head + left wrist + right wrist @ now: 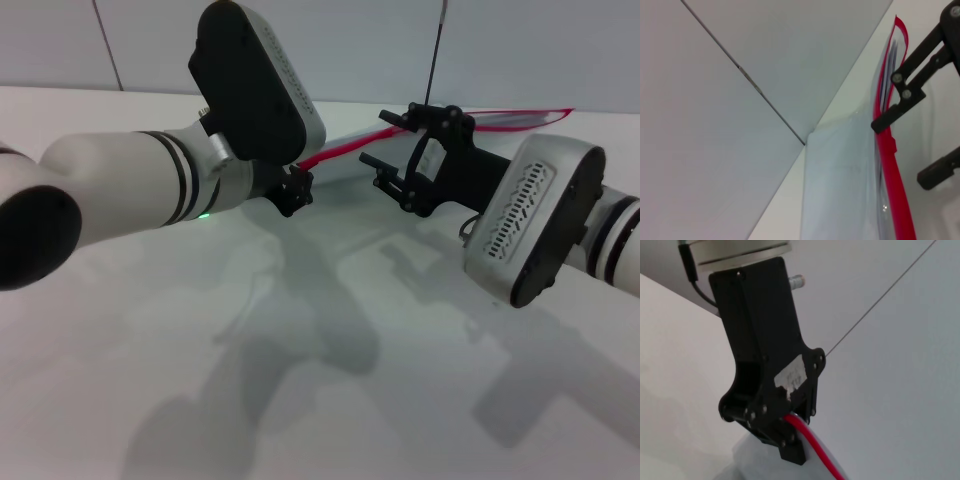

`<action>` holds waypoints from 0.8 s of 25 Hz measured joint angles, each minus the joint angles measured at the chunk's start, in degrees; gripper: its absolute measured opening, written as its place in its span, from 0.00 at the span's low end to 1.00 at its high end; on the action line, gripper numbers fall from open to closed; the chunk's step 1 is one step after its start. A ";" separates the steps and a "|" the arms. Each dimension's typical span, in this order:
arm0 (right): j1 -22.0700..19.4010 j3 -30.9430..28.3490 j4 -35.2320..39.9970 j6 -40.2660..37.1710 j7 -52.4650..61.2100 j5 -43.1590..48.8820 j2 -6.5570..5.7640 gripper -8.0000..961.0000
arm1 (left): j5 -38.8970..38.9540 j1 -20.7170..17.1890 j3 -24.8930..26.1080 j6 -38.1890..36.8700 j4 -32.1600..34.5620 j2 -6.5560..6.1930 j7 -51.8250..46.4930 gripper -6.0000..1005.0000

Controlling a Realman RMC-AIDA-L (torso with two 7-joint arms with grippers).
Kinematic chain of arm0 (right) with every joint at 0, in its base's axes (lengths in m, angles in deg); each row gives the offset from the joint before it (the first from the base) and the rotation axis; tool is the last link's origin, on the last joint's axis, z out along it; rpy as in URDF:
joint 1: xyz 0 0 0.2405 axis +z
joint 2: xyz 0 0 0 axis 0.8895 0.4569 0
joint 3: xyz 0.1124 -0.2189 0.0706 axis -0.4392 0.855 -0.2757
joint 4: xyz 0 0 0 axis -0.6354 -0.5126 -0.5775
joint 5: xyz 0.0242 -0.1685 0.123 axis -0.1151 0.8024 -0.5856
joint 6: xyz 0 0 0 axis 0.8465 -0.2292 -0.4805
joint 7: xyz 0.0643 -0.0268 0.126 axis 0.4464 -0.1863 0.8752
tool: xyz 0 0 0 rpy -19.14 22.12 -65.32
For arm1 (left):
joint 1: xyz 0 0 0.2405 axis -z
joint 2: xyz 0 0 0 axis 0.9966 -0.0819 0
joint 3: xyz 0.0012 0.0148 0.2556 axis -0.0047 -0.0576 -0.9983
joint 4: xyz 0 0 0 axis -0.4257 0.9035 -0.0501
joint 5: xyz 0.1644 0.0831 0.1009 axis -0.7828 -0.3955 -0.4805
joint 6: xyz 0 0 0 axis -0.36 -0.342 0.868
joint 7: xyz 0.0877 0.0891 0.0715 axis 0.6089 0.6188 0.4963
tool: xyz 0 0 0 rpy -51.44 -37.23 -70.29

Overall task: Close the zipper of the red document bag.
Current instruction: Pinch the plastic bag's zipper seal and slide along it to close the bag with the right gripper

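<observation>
On the left of the head view, the left arm reaches forward over the white table (300, 400), and its left gripper (294, 190) sits at the near end of the zipper (335, 150). The right wrist view shows this gripper from the other side: its black fingers (785, 442) are drawn together with the red strip coming out from between them, so it is pinched closed on the zipper's end.

The red document bag (840, 185) is held up by its zipper end over the far part of the table, between and behind the two arms, a pale translucent sheet with the zipper running along one long edge. In the head view that red edge slants from the left gripper up and away toward the far right, passing behind the other arm's fingers.

Right of centre, the right gripper (400, 150) is partly open, its fingers apart and closed on nothing. One finger hangs over the red strip and the other is on the near side, over bare table. In the left wrist view the tip of one finger (885, 122) lies right at the zipper's edge; whether it actually touches cannot be told. The right arm's grey wrist housing fills the right edge of the head view.
</observation>
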 joint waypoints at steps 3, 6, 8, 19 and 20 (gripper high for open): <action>0.58 0.32 -0.38 0.87 -0.06 0.06 0.00 0.49 | 0.13 0.12 -0.01 0.00 0.00 0.05 0.00 0.06; 0.78 0.35 -0.52 1.26 -0.12 0.57 0.00 0.49 | 0.15 0.24 -0.31 0.00 -0.02 0.07 0.00 0.06; 0.93 0.43 -0.62 1.69 -0.13 0.93 0.01 0.48 | 0.17 0.30 -0.40 0.00 -0.06 0.07 0.00 0.06; 2.41 3.59 -0.69 9.78 -1.21 1.48 0.17 0.41 | 0.86 0.84 -0.69 -0.01 -0.37 0.07 0.00 0.07; 2.56 4.09 -0.68 10.68 -1.53 1.48 0.17 0.41 | 0.86 0.85 -0.69 -0.01 -0.37 0.07 0.00 0.07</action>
